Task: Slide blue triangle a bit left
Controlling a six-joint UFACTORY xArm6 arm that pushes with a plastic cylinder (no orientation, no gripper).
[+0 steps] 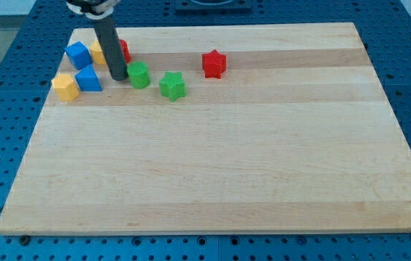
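Observation:
The blue triangle-like block lies near the board's upper left, touching a yellow block on its left. My tip rests on the board just right of the blue triangle, with a small gap, between it and a green block. A blue cube sits above the triangle.
The rod partly hides a yellow block and a red block. A green star and a red star lie further right. The board's left edge is close to the yellow block.

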